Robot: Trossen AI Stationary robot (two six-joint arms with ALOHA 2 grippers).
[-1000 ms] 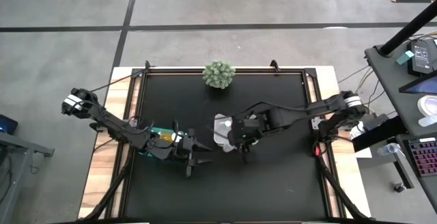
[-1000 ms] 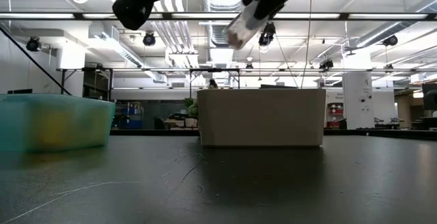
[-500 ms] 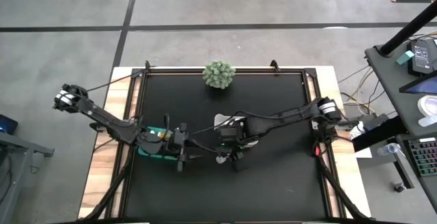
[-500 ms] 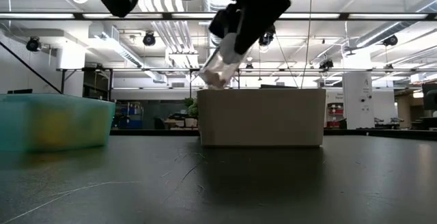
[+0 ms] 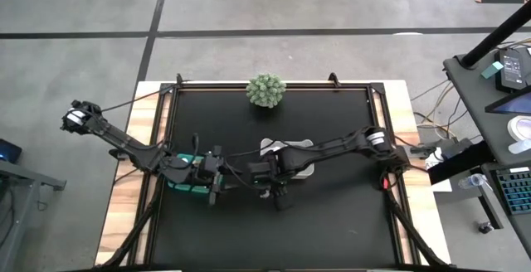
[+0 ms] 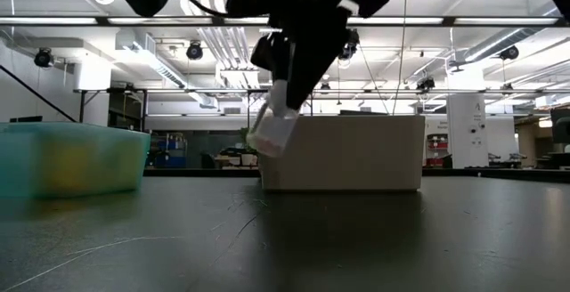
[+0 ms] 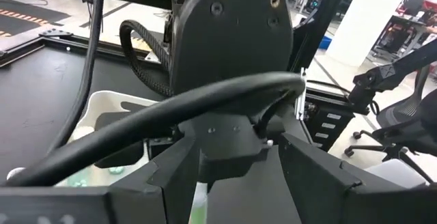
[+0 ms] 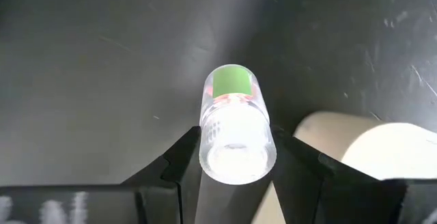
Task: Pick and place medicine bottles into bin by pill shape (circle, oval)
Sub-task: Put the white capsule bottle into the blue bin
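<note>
One clear medicine bottle [image 8: 233, 125] hangs tilted above the black desk [image 5: 332, 214], clamped between the right gripper's [image 5: 267, 191] two fingers [image 8: 179, 161], just beside the white bin [image 6: 343, 152]. The left gripper [image 5: 217, 182] hovers by the teal bin [image 6: 71, 157]; its finger spread cannot be made out. Two bins stand on the desk.

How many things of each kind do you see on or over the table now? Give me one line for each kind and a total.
Medicine bottles, one held by the right gripper, others in the white bin: more than 1
Bins, teal bin and white bin: 2
Green spiky ball plant: 1
Total: more than 4
</note>
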